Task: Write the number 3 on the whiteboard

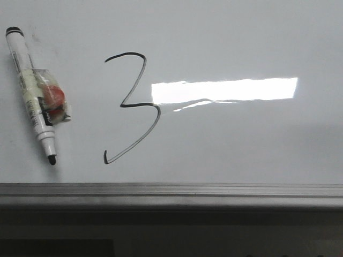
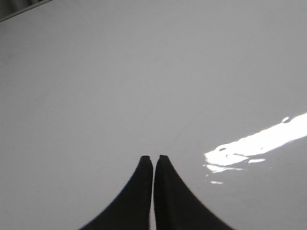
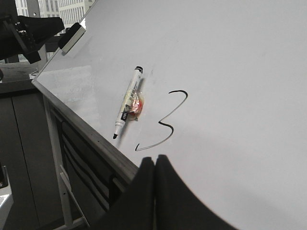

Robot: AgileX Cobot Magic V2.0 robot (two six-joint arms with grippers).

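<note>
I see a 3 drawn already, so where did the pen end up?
In the front view the pen lies uncapped on the whiteboard, at its left side, just left of the number 3, with neither gripper holding it.

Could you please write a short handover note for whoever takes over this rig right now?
Left gripper: shut, empty, over bare board.
Right gripper: shut, empty, above the board's near edge.
The whiteboard lies flat; the number 3 is drawn on it in black, beside the light reflection.
The marker lies uncapped on the board to the left of the 3, tip toward the near frame, with a red-and-clear wrap taped around its middle.
Done: the digit looks complete.
Left: nothing apparent, perhaps capping the marker.
</note>
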